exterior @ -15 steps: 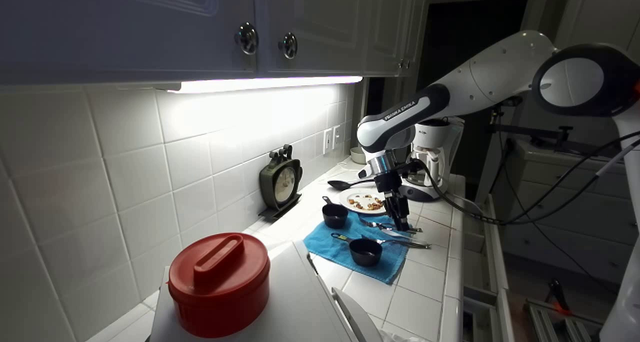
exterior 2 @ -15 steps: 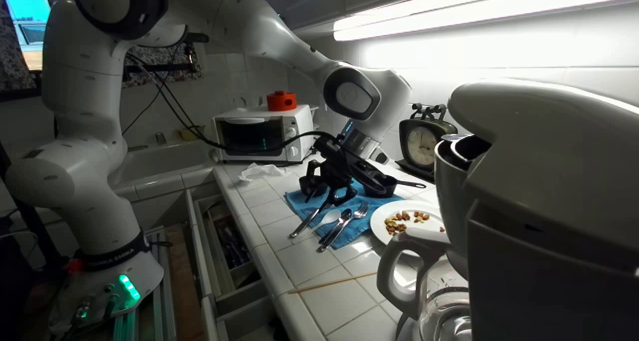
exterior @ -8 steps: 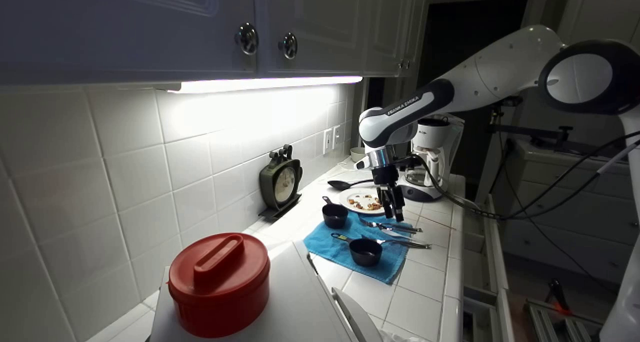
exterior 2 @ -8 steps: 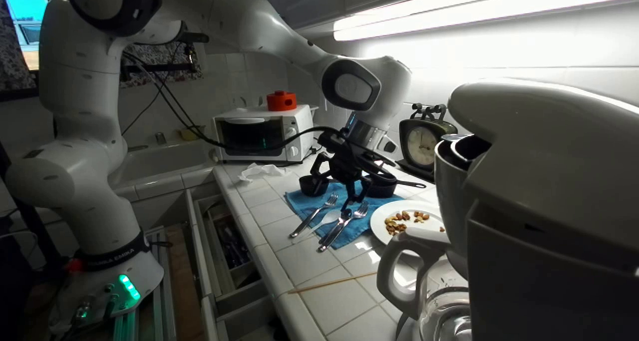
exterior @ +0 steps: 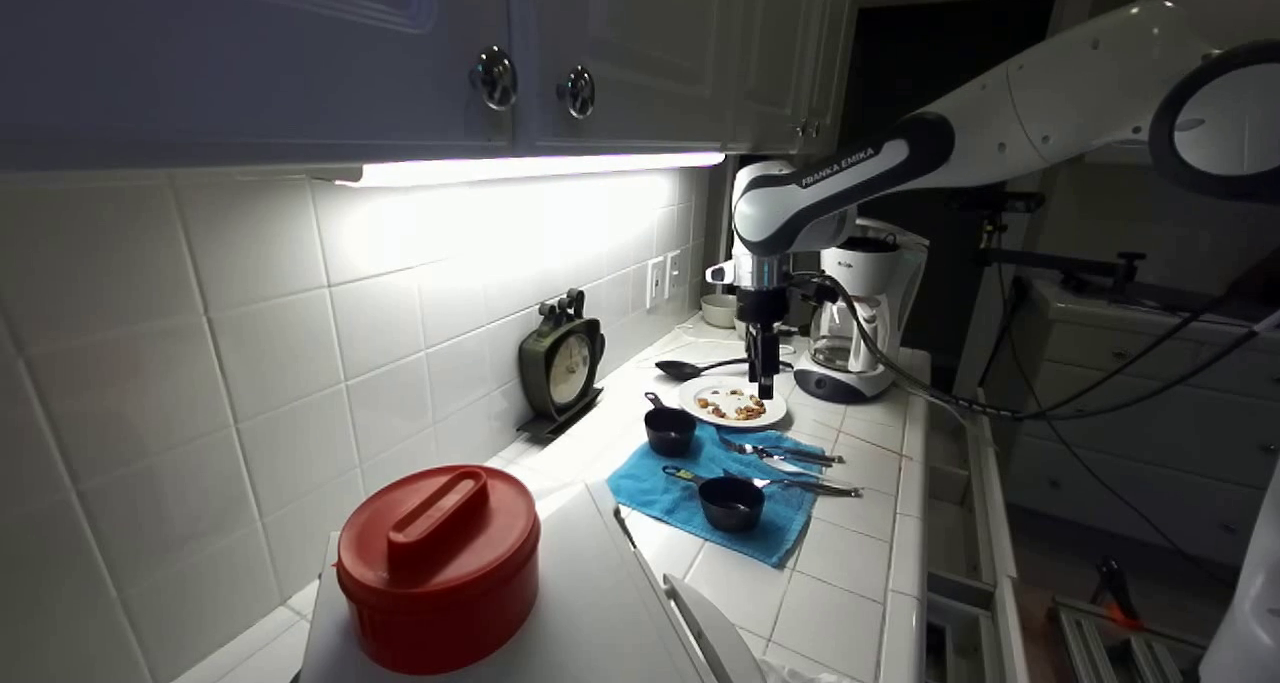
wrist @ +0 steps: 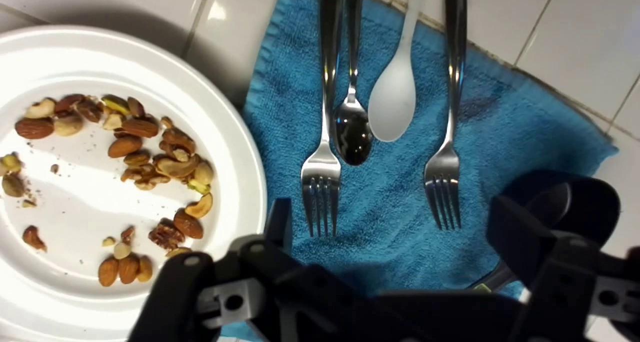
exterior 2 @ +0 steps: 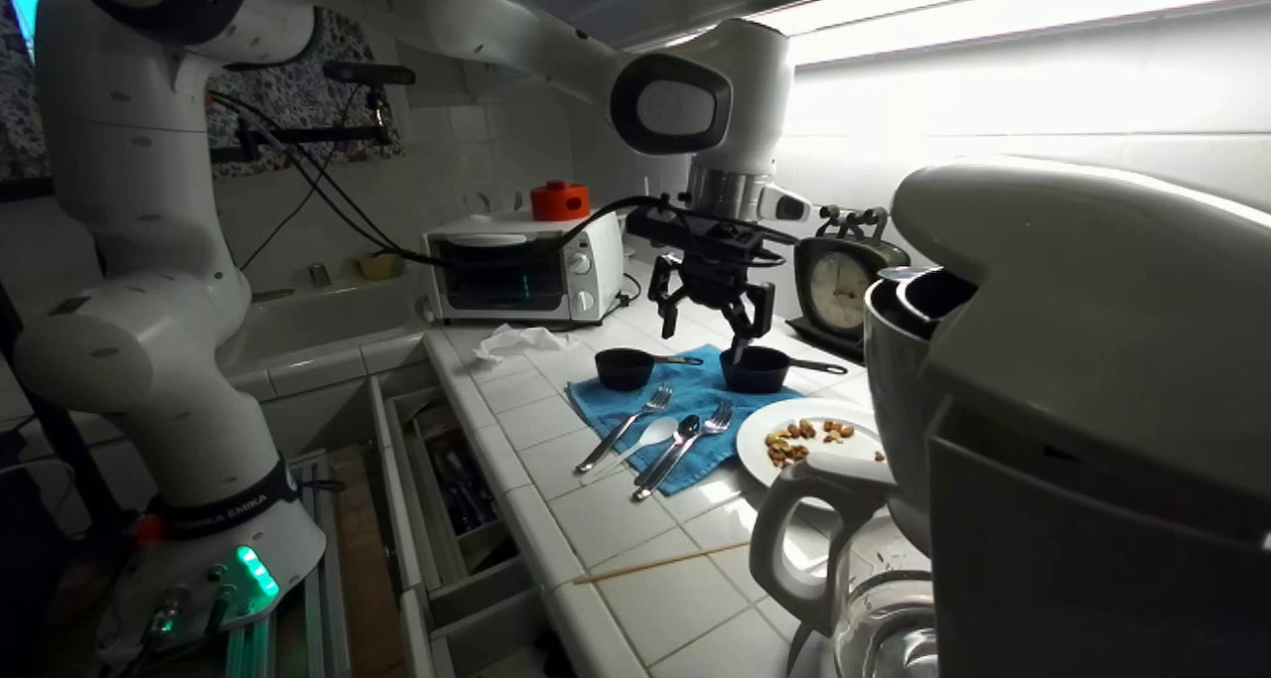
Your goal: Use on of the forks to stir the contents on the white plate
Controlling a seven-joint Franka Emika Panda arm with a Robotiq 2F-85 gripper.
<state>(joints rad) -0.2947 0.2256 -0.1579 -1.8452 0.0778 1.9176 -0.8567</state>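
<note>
Partly on blue towel (wrist: 385, 202) | two forks (wrist: 328, 81) near-parallel | tines (wrist: 320, 188) toward wall (exterior: 460, 383)

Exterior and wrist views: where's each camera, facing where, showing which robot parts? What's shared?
In an exterior view: near white coffee maker, facing white toaster oven; white jointed arm, base, black gripper show.
In an exterior view: near red round lidded canister, facing back toward that coffee maker; arm, gripper show.
Wrist view: on the wrist, facing down at blue cloth; gripper fingers show.
Both exterior views share the white round plate of mixed nuts.
</note>
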